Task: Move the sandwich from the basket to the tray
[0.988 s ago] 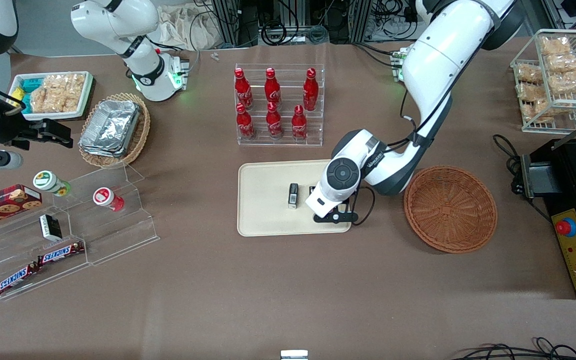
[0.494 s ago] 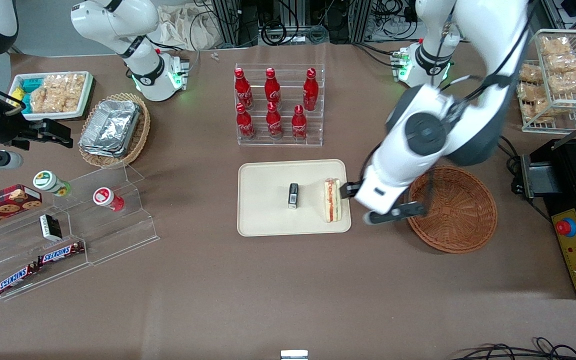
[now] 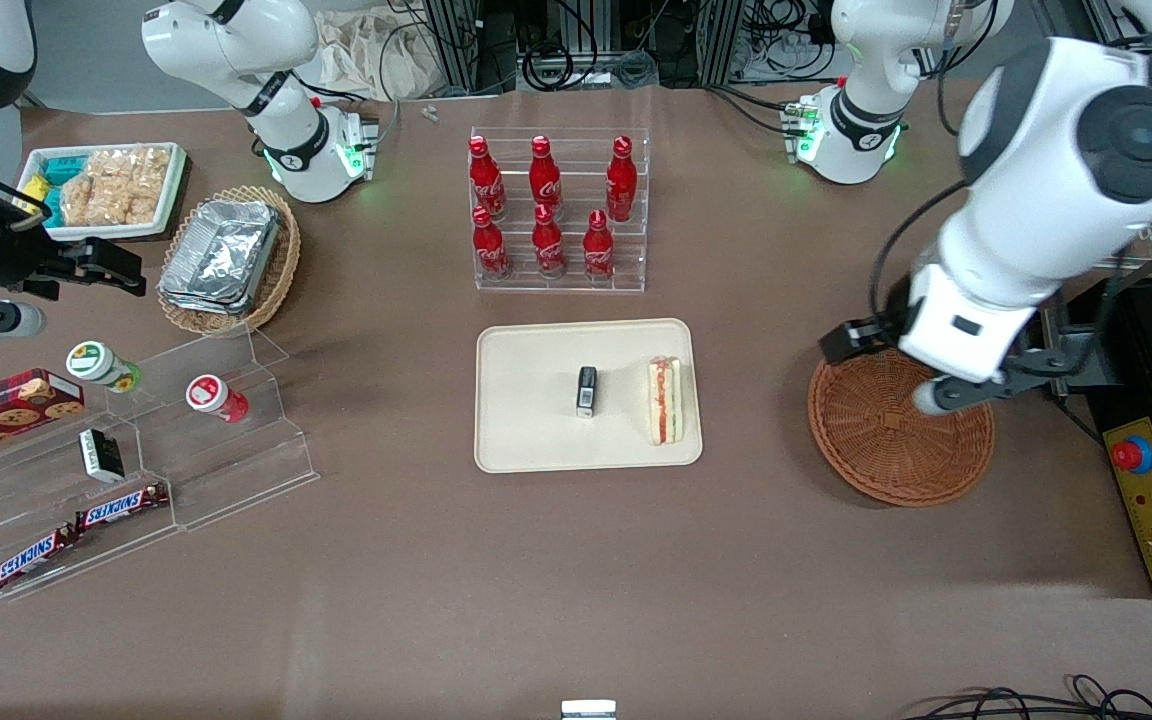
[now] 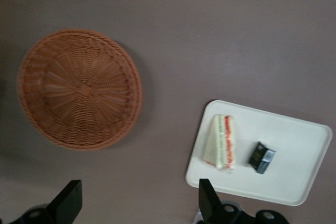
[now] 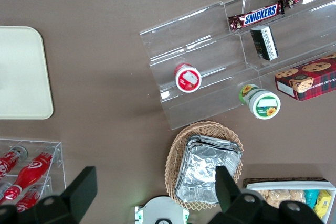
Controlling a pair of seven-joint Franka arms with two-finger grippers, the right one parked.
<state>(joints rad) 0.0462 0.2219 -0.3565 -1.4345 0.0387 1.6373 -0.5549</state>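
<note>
The sandwich [image 3: 665, 400] [image 4: 223, 141] lies on the cream tray [image 3: 526, 425] [image 4: 294, 179], on the tray's end nearest the basket, with its red and green filling edge showing. The reddish-brown wicker basket [image 3: 896, 450] [image 4: 79, 87] sits beside the tray with nothing in it. My left gripper [image 3: 886, 372] [image 4: 137, 203] hangs high above the basket's rim, well clear of the sandwich. Its fingers are spread wide, open, with only bare table between them.
A small black packet [image 3: 587, 390] [image 4: 261, 157] also lies on the tray. A clear rack of red bottles [image 3: 556, 210] stands farther from the camera than the tray. A black machine with a red button [image 3: 1133, 455] sits at the working arm's end. Clear stepped shelves [image 3: 186, 440] stand toward the parked arm's end.
The gripper has let go of the sandwich on the tray, risen, and swung away toward the working arm's end until it is over the basket. The sandwich stays where it was set.
</note>
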